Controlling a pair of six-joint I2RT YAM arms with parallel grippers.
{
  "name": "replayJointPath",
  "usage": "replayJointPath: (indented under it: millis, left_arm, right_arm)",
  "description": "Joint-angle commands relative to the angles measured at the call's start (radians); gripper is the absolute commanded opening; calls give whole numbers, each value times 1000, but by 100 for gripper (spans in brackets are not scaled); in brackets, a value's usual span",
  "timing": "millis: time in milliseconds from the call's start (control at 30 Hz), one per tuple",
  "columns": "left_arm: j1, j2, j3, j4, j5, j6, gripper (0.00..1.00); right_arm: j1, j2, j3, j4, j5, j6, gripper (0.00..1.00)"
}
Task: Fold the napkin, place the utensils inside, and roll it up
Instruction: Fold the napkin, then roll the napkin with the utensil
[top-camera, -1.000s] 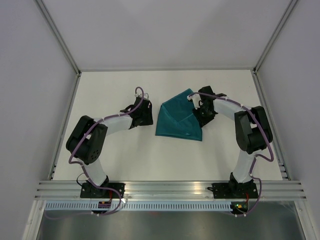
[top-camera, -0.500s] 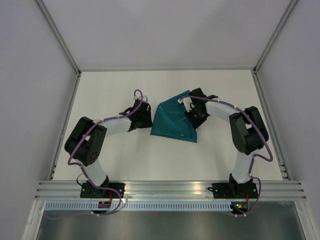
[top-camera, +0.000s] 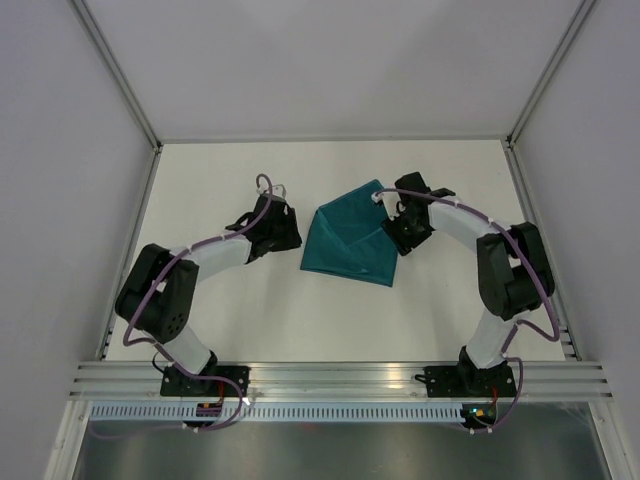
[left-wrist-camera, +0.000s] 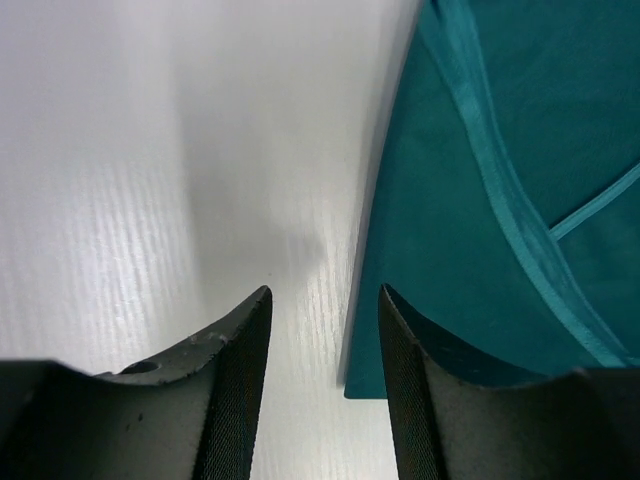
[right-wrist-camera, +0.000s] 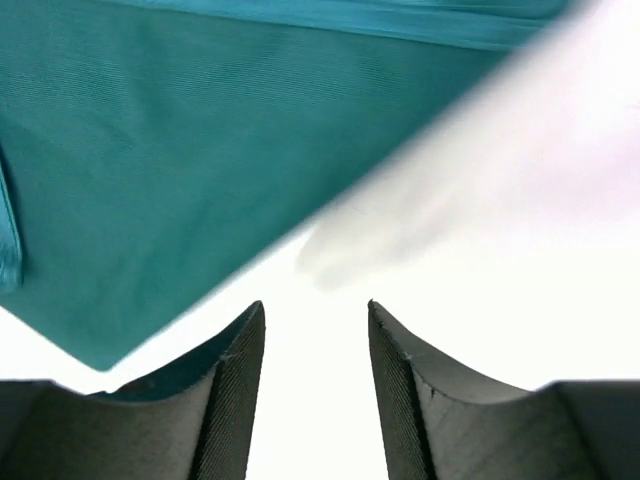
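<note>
Top external view: the napkin (top-camera: 350, 240) lies folded on the tabletop (top-camera: 330, 320), about midway between my two arms and toward the middle of the surface. It makes a rough four-sided shape. Its sharpest corner points away from my bases and a little to my right. Its widest edge lies nearest me, running left to right and slanting slightly nearer on my right. The long axis runs from the near left corner up toward that far tip.

My left tool (top-camera: 292, 236) sits low just beside the napkin's left edge. In the left wrist view its fingers (left-wrist-camera: 235, 380) stand apart with bare tabletop between them, and the cloth's hemmed edge and near corner show in the gap, just left of the right-hand finger.

My right tool (top-camera: 398, 238) is at the napkin's right side. In the right wrist view its fingers (right-wrist-camera: 410, 390) are also apart, gripping nothing. White tabletop shows in the gap. A corner of the cloth reaches down by the left-hand finger; whether it touches, I cannot tell.
</note>
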Motion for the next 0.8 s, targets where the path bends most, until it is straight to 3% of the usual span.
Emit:
replayJointPath:
  millis: [0, 200, 400, 767]
  left_arm:
    - [39, -115, 29, -15, 11, -4, 53]
    - [50, -203, 106, -61, -27, 27, 55]
    - [51, -280, 224, -158, -69, 76, 58]
    - [51, -412, 276, -218, -57, 91, 60]
  right_arm:
    - [-25, -153, 24, -21, 50, -45, 53]
    - [24, -248, 20, -1, -81, -119, 60]
    - [220, -254, 1, 74, -50, -237, 62]
    - [380, -174, -68, 196, -47, -289, 62]
